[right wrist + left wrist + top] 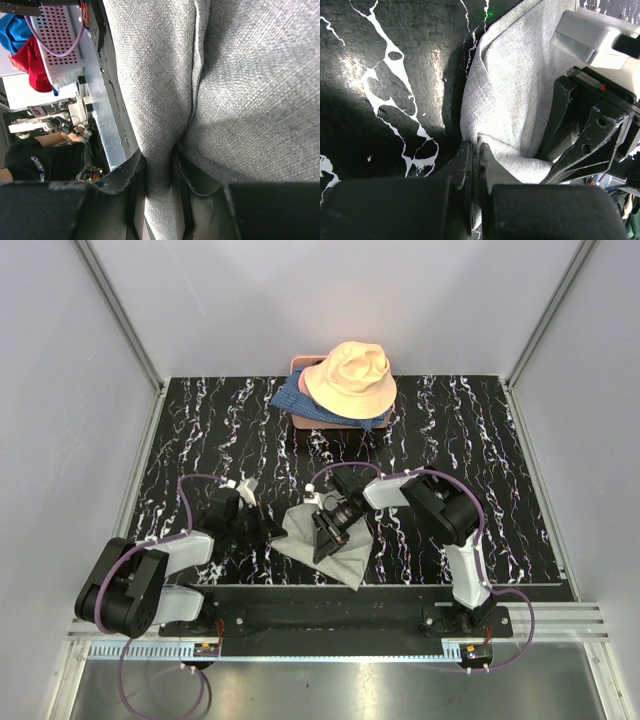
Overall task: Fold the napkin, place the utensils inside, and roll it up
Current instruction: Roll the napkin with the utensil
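Observation:
The light-grey napkin (345, 558) lies bunched on the black marbled table (470, 440) near the front edge, between my two arms. My left gripper (277, 533) is at its left edge; in the left wrist view this gripper (476, 150) is shut on a thin edge of the napkin (515, 90). My right gripper (328, 535) reaches in from the right over the cloth. In the right wrist view that gripper (159, 162) is slightly open around a raised fold of the napkin (240, 75). The utensils are out of view.
A peach bucket hat (350, 378) sits on blue patterned fabric (296, 400) over a pink box at the table's back centre. Grey walls close in both sides. A metal rail (330, 645) runs along the front below the arm bases.

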Robot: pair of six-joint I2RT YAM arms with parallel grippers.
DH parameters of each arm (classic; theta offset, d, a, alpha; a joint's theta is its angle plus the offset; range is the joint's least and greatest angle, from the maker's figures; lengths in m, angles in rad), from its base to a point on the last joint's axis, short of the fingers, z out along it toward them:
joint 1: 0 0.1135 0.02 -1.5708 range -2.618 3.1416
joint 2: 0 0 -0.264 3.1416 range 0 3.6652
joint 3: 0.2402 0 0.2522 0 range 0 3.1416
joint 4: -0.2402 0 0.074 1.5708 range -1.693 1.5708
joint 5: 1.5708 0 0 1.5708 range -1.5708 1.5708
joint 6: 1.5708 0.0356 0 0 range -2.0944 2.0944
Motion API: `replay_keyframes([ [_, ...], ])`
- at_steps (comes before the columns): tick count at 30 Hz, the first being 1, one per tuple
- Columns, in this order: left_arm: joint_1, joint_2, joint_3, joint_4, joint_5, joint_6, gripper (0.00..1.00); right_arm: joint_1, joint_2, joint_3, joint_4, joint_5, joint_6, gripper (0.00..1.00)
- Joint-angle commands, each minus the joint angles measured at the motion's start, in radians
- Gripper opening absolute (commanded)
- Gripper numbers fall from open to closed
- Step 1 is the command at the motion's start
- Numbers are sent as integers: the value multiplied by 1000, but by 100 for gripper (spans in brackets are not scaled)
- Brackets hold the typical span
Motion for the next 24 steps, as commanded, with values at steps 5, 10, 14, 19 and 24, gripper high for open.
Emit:
replay_keyframes([
  [5,-1,20,12,-63,14,26,0,-32,-66,67,-36,87,-31,49],
  [10,-1,23,24,-79,-6,30,0,-29,-221,63,-71,261,-27,71],
  [14,-1,34,34,-88,-19,33,0,53,-336,21,-63,531,-34,73],
  [19,-3,60,47,-89,-26,40,0,235,-460,-75,47,967,-44,76],
  [24,0,84,61,-92,-28,43,0,371,-477,-129,142,1206,-71,76],
])
